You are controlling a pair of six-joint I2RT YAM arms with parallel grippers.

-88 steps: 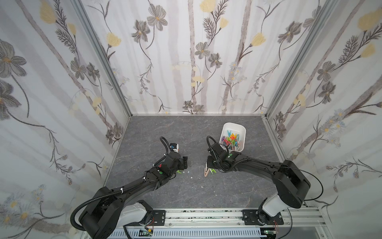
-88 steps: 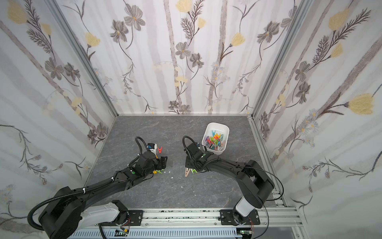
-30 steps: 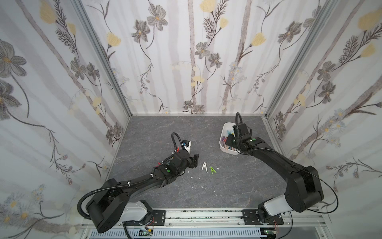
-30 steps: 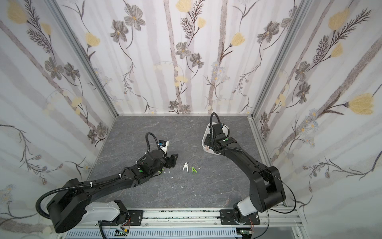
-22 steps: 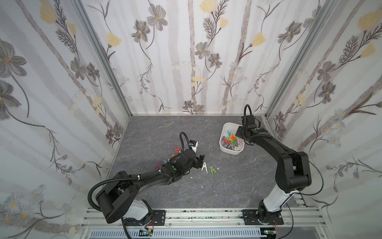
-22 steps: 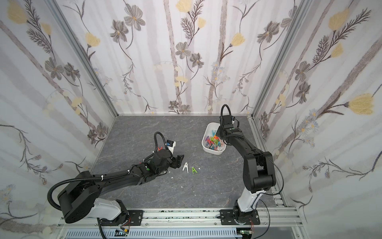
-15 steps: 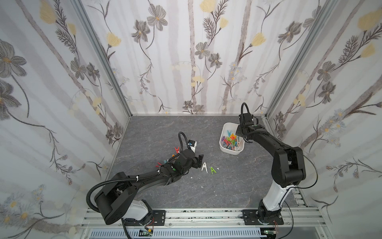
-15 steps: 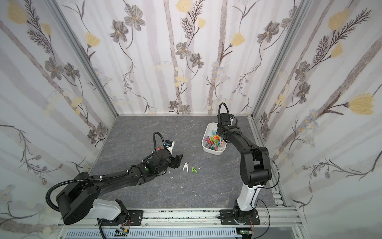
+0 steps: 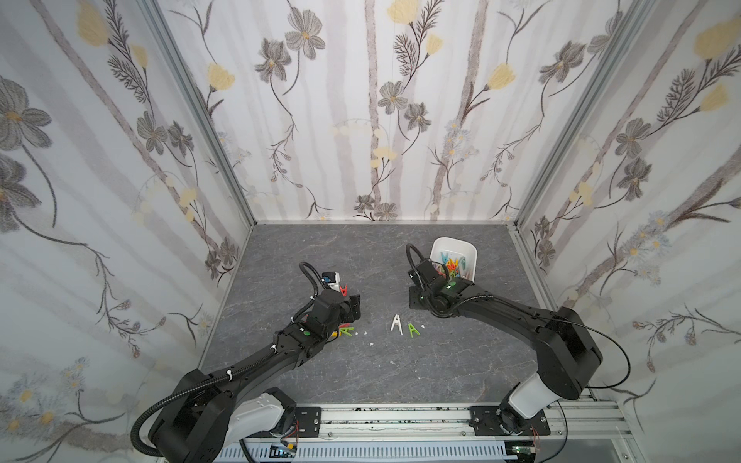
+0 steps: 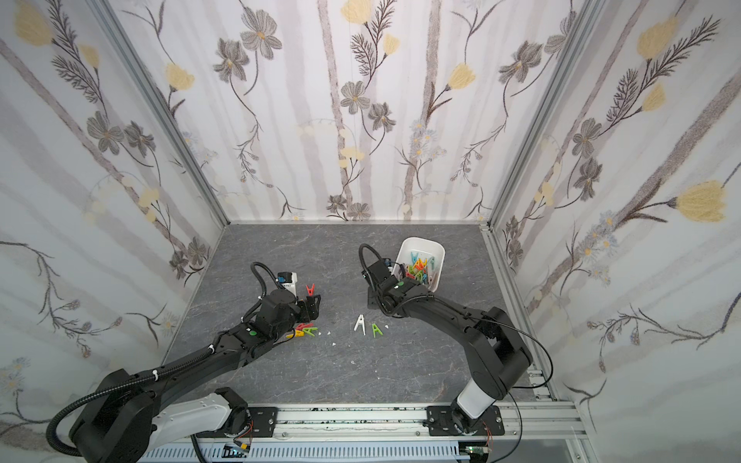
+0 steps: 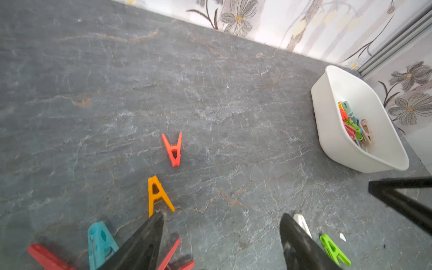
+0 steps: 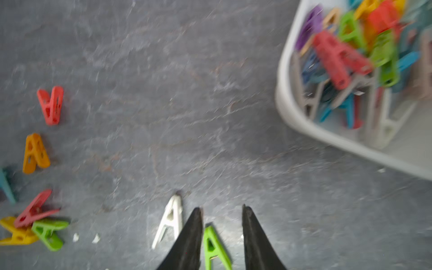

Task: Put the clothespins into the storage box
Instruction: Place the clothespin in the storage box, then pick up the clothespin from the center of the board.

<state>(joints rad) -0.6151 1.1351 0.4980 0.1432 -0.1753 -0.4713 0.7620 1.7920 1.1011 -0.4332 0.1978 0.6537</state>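
Grey stone-look surface (image 9: 312,248) boxed in by flowery wallpaper walls (image 9: 361,120), so room is limited on three sides. The storage box (image 9: 473,260) sits toward the far right corner, close to the right wall but not touching it, with a strip of bare grey behind it before the back wall. Inside there's a colourful heap of clothespins (image 10: 419,266), all below the rim. Out on the surface, a white clothespin (image 9: 396,323) and a green clothespin (image 9: 413,330) lie side by side, just apart, roughly midway between the two arms. Over by the left arm there's a red clothespin (image 9: 343,289) on its own and a little pile (image 10: 306,330) of yellow, red and green ones touching each other. The left wrist view also shows an orange clothespin (image 11: 156,196) and a teal clothespin (image 11: 100,240). The right pincer (image 12: 221,208) is between the box and the white/green pair, fingers only narrowly apart and gripping nothing. In its wrist view the green one shows through the gap. The left pincer (image 11: 221,215) is spread wide and empty, with the orange one right at one fingertip. Biggest open stretches are the far left part of the surface and the band along the front rail (image 9: 401,415). A few white specks (image 9: 371,344) lie near the middle.
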